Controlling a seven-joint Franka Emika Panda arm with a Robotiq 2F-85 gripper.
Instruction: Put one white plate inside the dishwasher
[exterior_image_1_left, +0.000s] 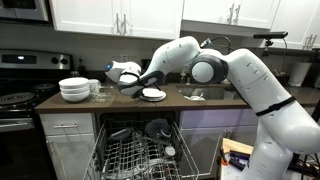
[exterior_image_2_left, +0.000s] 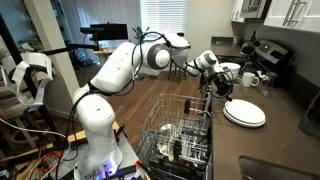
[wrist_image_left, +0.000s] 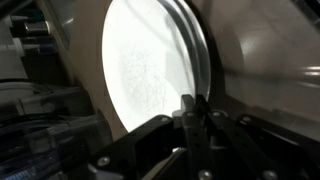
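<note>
Stack of white bowls (exterior_image_1_left: 75, 90): being kept on the counter (exterior_image_1_left: 115, 101), beside the stove (exterior_image_1_left: 15, 100). Gripper (wrist_image_left: 195, 102): being held clamped narrow on the rim of the white plate (wrist_image_left: 150, 80), which is still lying flat on the plate stack on the counter. Dishwasher (exterior_image_1_left: 140, 150): being left open below, racks pulled out, plate not inside

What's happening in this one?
The robot arm has its gripper shut on the rim of a white plate, which fills much of the wrist view. In both exterior views the gripper is over the counter, above the open dishwasher, whose rack is pulled out and holds some dishes. The plate is not yet in the rack. A stack of bowls sits on the counter nearby.
</note>
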